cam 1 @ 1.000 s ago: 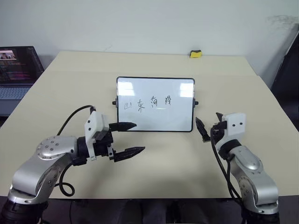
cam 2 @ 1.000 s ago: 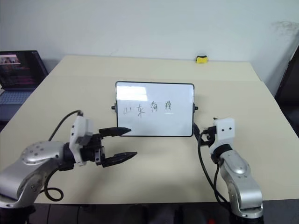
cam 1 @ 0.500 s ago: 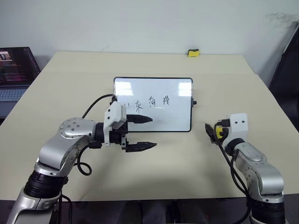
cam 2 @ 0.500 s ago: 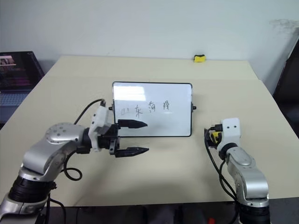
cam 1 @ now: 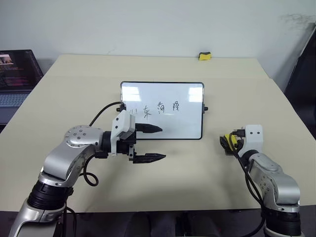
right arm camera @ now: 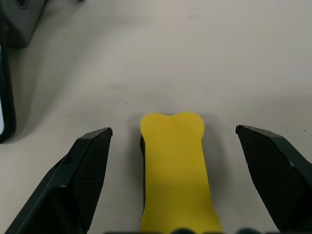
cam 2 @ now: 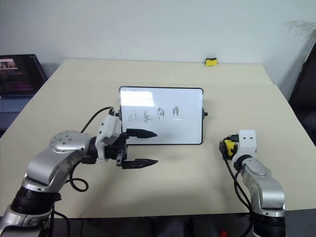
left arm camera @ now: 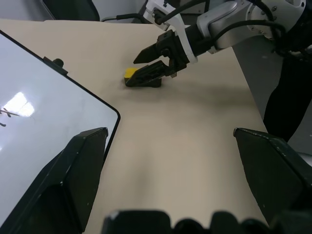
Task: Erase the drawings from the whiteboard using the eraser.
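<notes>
You see the right end effector [right arm camera: 173, 180] open around the small yellow eraser block [right arm camera: 174, 170], near the beige surface's [cam 1: 187, 173] right edge; the left end effector [cam 1: 157, 144] is open too.

1. We see a beige tabletop [cam 1: 197, 182] filling most of the scene.
2. We see an open laptop [cam 1: 15, 74] with a lit screen at the far left, beside the tabletop.
3. We see a small yellow object [cam 1: 205, 56] on the tabletop's far edge, near a white wall [cam 1: 148, 24].
</notes>
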